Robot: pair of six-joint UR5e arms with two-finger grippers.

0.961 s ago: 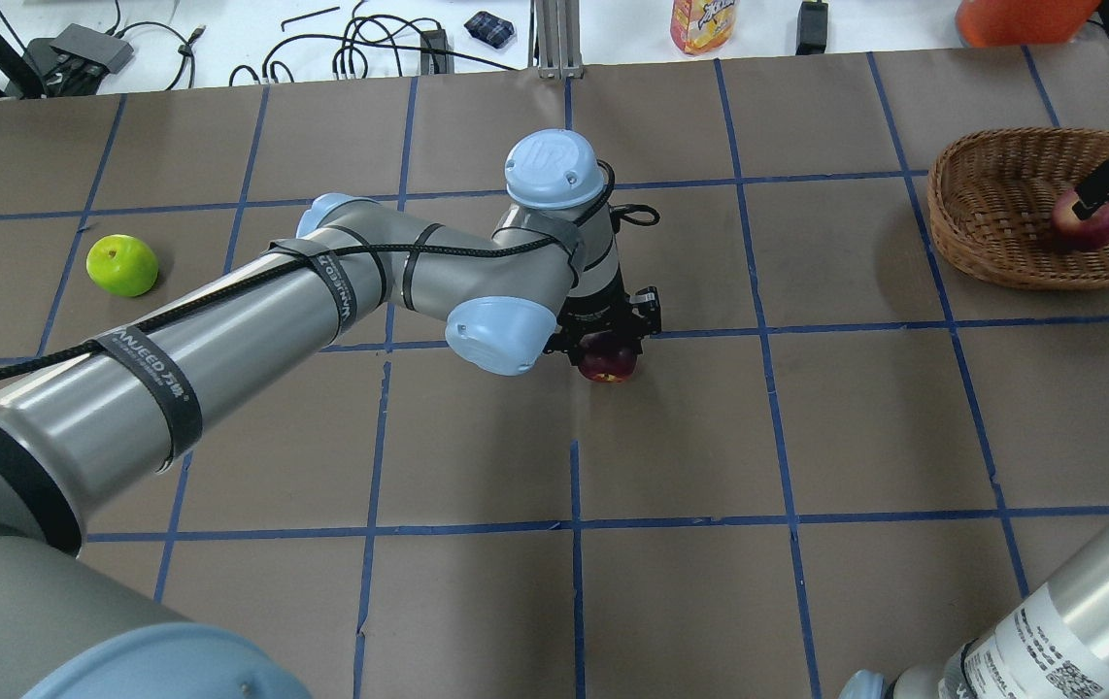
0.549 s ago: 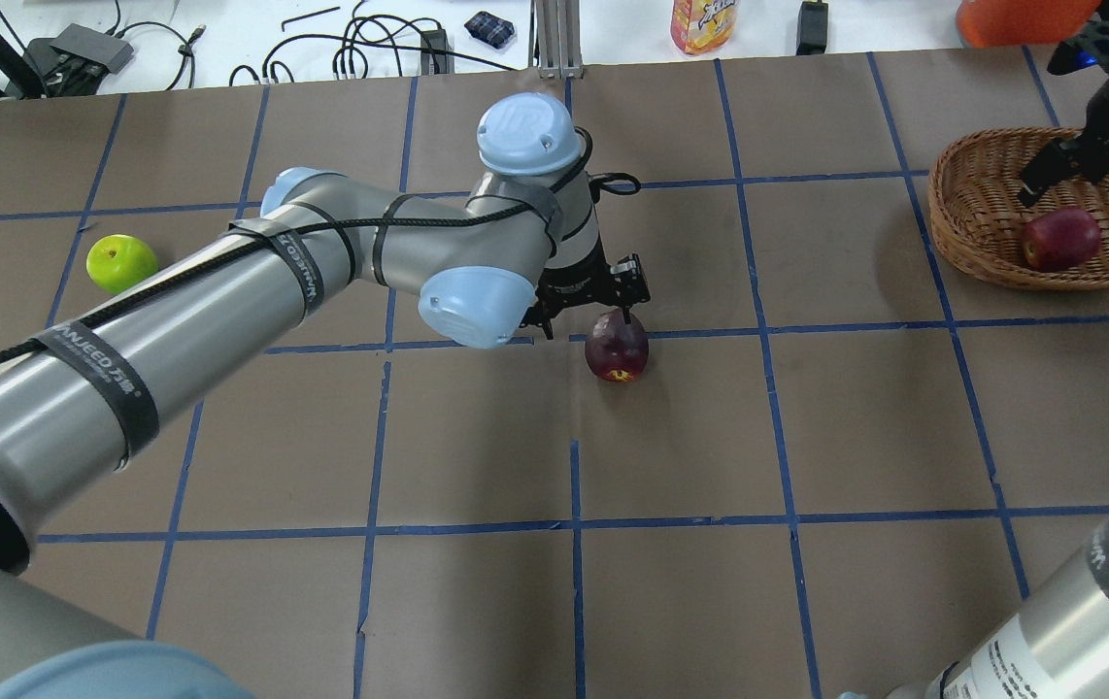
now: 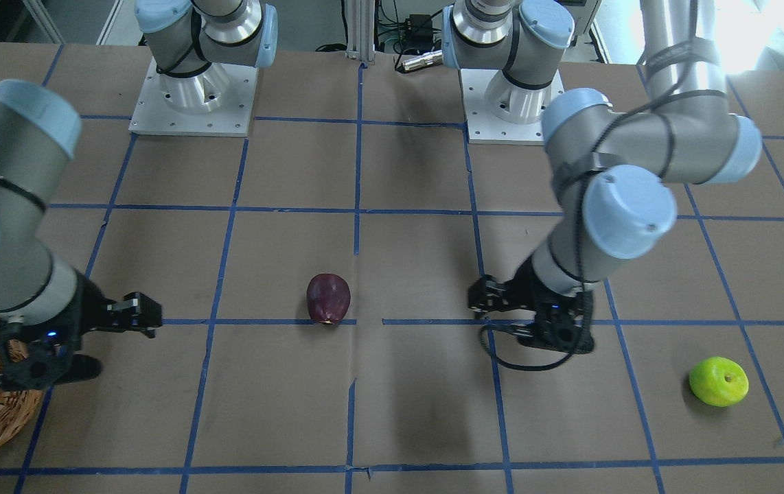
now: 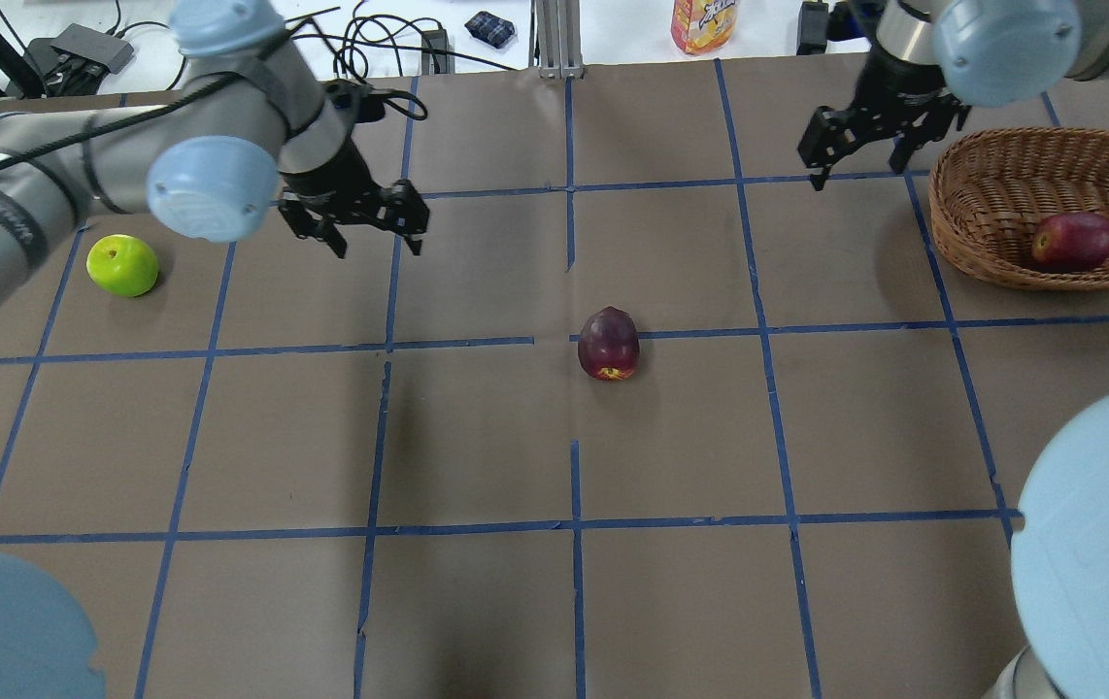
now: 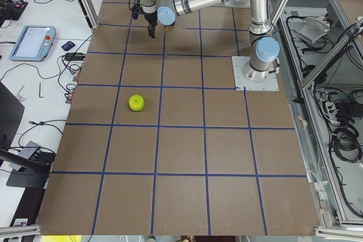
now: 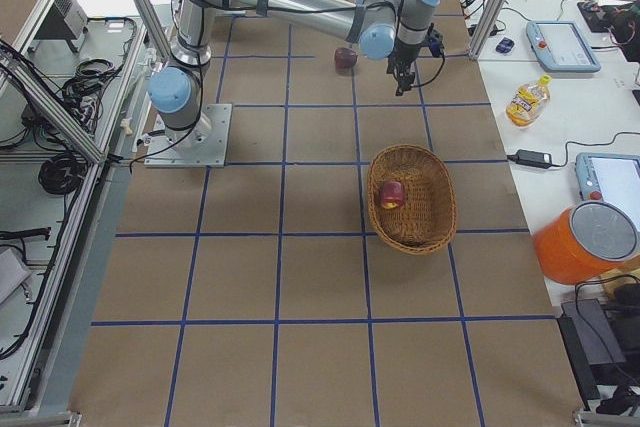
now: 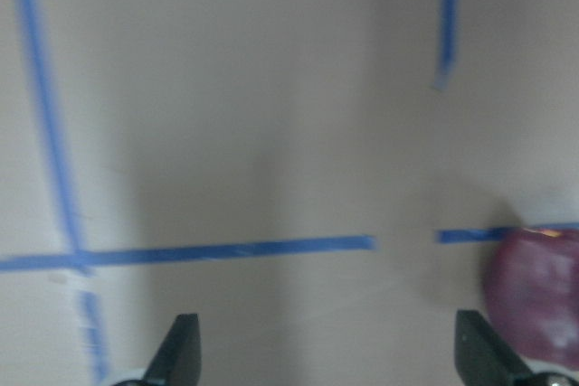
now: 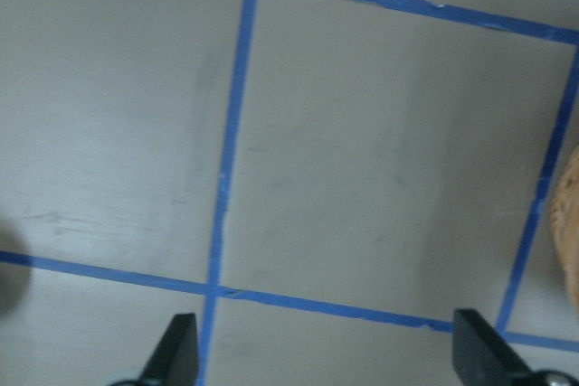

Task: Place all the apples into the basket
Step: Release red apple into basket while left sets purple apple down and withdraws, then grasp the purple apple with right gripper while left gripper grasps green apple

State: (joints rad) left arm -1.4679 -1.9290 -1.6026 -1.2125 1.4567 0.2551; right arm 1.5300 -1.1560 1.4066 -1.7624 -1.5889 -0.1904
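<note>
The dark purple apple [image 4: 609,343] lies alone at the table's middle, also in the front view [image 3: 328,298] and at the left wrist view's right edge [image 7: 534,291]. The green apple [image 4: 122,264] lies far left [image 3: 718,381]. The red apple [image 4: 1072,241] rests in the wicker basket [image 4: 991,170] at the right. My left gripper [image 4: 355,221] is open and empty, between the green and purple apples, above the table. My right gripper [image 4: 856,146] is open and empty, just left of the basket.
Blue tape lines grid the brown table. Cables, a bottle [image 4: 702,24] and an orange container [image 4: 1021,19] lie beyond the far edge. A sliver of the basket rim [image 8: 572,223] shows at the right wrist view's right edge.
The left gripper let go of the purple apple, rose and swung left toward the green apple. The right gripper released the red apple in the basket and moved left, out of it.
</note>
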